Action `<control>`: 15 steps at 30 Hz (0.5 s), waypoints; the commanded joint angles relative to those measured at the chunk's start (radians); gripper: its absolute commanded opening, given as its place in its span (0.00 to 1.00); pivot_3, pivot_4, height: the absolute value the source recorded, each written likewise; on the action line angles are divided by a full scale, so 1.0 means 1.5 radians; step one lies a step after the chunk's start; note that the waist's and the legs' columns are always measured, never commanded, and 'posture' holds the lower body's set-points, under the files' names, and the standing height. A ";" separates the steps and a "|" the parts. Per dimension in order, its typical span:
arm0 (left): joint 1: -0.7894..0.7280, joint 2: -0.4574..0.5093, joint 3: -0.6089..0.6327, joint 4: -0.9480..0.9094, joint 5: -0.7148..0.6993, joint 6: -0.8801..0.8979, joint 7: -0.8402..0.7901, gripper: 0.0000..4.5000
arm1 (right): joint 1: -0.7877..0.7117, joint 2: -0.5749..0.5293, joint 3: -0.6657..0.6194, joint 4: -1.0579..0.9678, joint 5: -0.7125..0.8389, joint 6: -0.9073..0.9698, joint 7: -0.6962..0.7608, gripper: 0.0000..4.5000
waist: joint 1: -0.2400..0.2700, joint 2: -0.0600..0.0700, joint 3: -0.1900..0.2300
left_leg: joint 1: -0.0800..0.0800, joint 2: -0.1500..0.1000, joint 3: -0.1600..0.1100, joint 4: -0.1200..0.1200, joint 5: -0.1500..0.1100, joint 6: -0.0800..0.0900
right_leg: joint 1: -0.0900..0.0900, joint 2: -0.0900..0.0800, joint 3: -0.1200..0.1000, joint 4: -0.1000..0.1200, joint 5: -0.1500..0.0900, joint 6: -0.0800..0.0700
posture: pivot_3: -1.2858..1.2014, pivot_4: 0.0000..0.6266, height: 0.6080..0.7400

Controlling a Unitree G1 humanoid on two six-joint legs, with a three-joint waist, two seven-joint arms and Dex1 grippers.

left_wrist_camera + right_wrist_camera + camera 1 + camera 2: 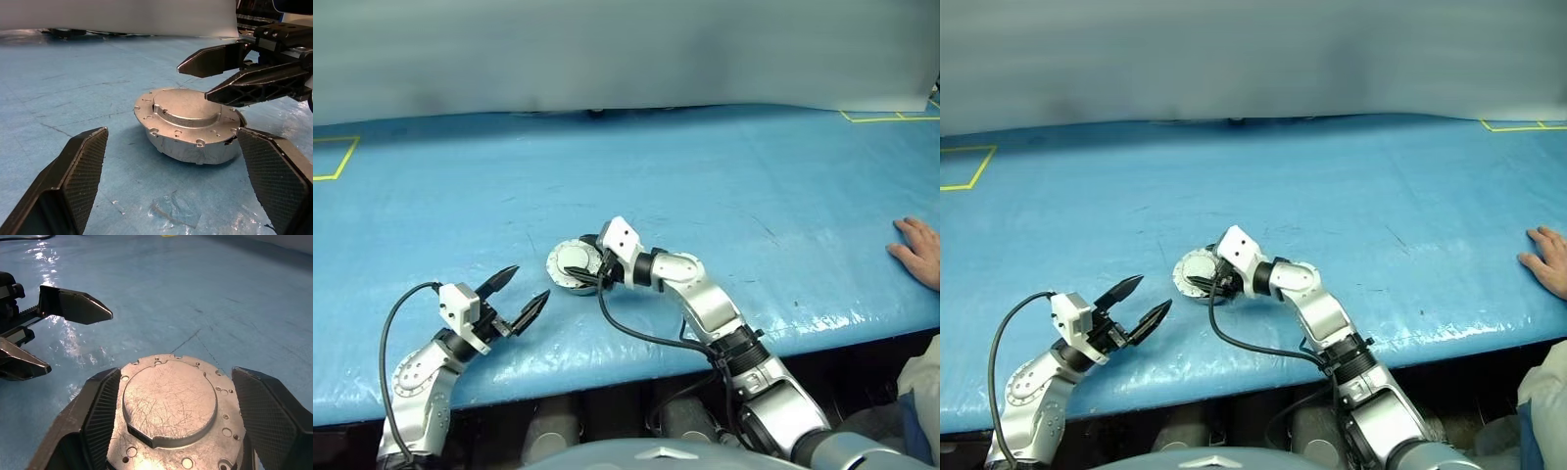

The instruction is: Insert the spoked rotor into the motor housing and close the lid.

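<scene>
The right gripper [171, 431] stands spread wide, one black ribbed finger on each side of the round silver-grey metal lid [171, 404], holding nothing. That lid lies shut, smooth scratched face up, on the round shallow silver motor housing [195, 149], which sits on the blue plastic-covered counter [724, 186]. The spoked rotor cannot be seen with the lid down. Near the housing, on its left side as the robot faces it, the left gripper [521, 296] hangs with its two black fingers wide apart and empty, aimed toward the housing. Far to the housing's right, a person's hand [920, 250] rests on the counter's edge.
</scene>
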 commanded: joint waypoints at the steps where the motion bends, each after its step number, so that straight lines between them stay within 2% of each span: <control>1: -0.002 -0.001 0.003 -0.023 0.002 -0.003 0.002 1.00 | -0.016 0.010 0.007 0.005 -0.029 -0.032 -0.025 1.00 | 0.000 0.000 0.000 | 0.000 0.000 0.000 0.000 0.000 0.000 | 0.000 0.000 0.000 0.000 0.000 0.000 | 0.52 0.24 1.00; 15: -0.005 0.000 -0.001 -0.022 0.009 0.001 0.004 1.00 | -0.022 0.041 0.011 0.062 -0.041 -0.012 -0.034 1.00 | 0.000 0.000 0.000 | 0.000 0.000 0.000 0.000 0.000 0.000 | 0.000 0.000 0.000 0.000 0.000 0.000 | 0.52 0.24 1.00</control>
